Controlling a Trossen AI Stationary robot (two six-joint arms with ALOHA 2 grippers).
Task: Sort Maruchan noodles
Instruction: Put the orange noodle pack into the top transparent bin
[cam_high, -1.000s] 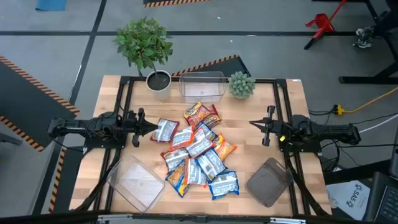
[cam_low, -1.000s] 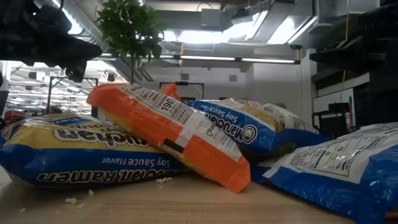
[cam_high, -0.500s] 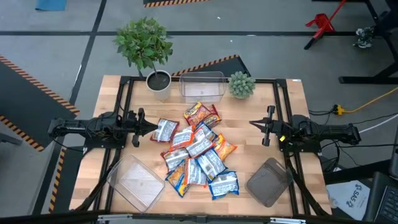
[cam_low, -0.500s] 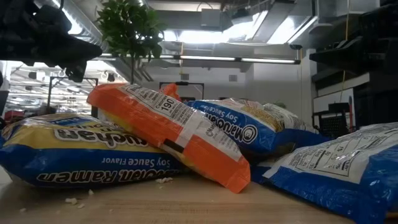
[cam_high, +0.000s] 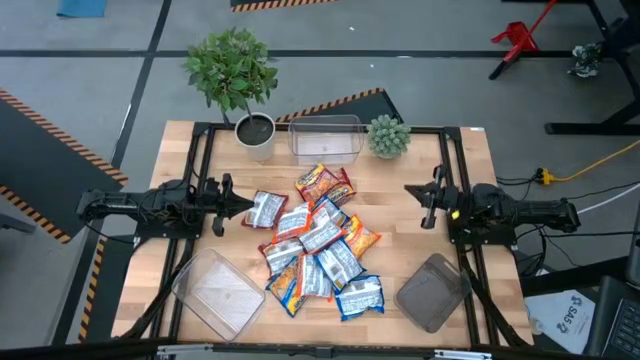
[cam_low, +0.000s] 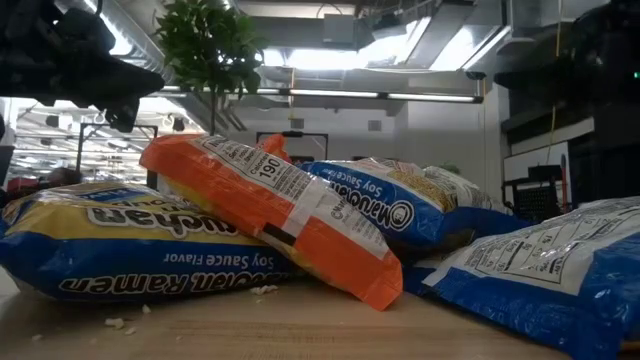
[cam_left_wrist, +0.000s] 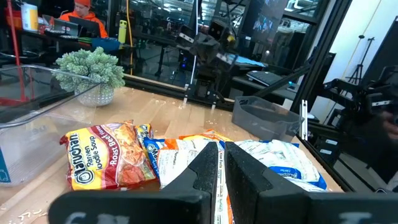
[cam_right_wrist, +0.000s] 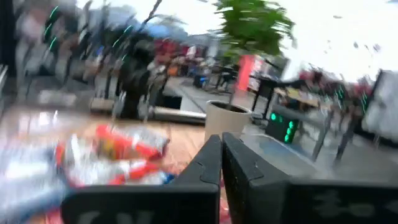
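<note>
Maruchan noodles (cam_high: 318, 246) lie heaped in the middle of my counter (cam_high: 400, 190), about a dozen crinkly packets overlapping each other, blue-and-white ones mixed with red and orange. From overhead I see the left pincer (cam_high: 243, 205) hanging just beside the pile's left edge, its tip close to a red-and-white packet (cam_high: 267, 209). Its fingers look pressed nearly together with nothing between them. The right pincer (cam_high: 412, 192) sits well apart from the heap on the other side, clenched and empty.

Only the overhead camera gives me the layout of the tubs: a clear tub (cam_high: 325, 138) at the far edge between a potted plant (cam_high: 232, 72) and a small green plant (cam_high: 387, 134), a second clear tub (cam_high: 218, 293) at the near left, and a grey tub (cam_high: 432, 291) at the near right.

The table-level camera shows none of those; it gives me packet faces up close instead: an orange packet (cam_low: 270, 205) leaning tilted across a blue "Soy Sauce Flavor" packet (cam_low: 130, 245), with crumbs (cam_low: 122, 322) on the wood beneath.

My left wrist camera reads a red "Roast Beef" packet (cam_left_wrist: 106, 155) and shows a person in orange (cam_left_wrist: 84, 15) seated beyond the counter. The right wrist picture is smeared; I only make out closed fingers (cam_right_wrist: 239, 165) and reddish packets.
</note>
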